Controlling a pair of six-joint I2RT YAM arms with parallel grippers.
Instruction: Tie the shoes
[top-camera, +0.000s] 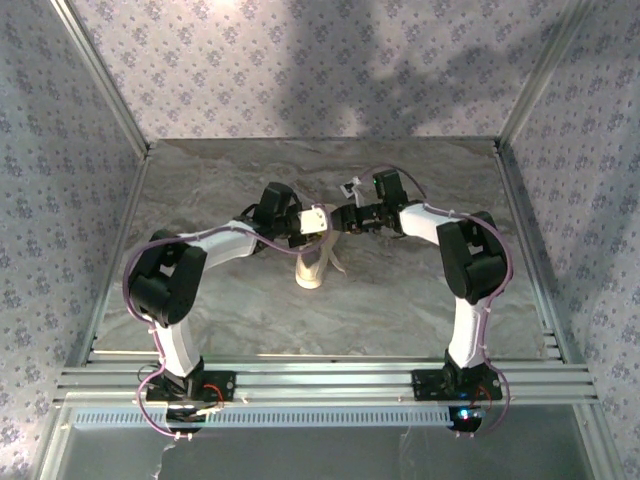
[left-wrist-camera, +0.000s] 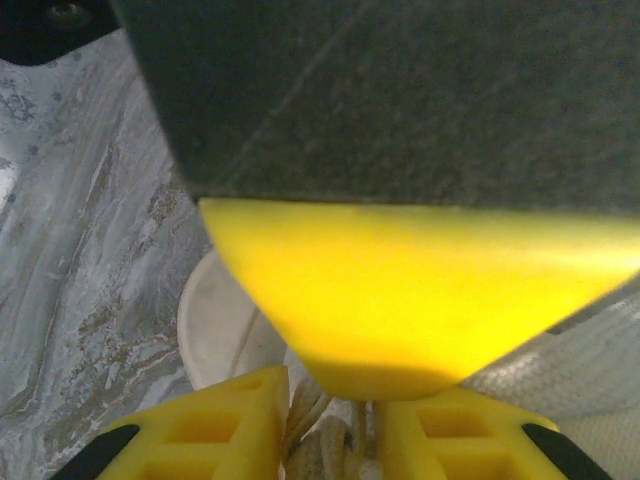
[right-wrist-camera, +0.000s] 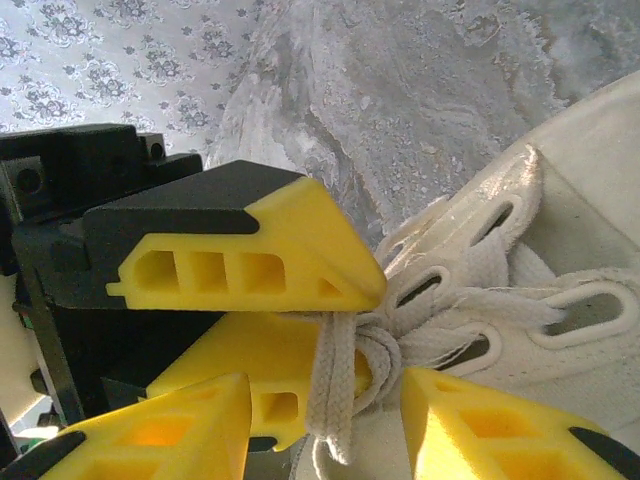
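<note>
Right claw (right-wrist-camera: 325, 388) (2 hollow yellow wedges) astride flat woven sneaker laces (right-wrist-camera: 338, 425).

One sneaker (top-camera: 311, 268); two grippers: left gripper (top-camera: 321, 223), right gripper (top-camera: 339, 219); laces (right-wrist-camera: 345, 370) bunched, count unclear.

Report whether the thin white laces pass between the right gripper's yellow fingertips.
Yes, thin white laces hang in the open gap of the right gripper.

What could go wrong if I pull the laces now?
The left gripper and right gripper crowd tip to tip over the sneaker; they could collide. The laces are bunched between the grippers; a pull may snarl them or let them slip. The sneaker looks unpinned, so it may drag or tip.
</note>
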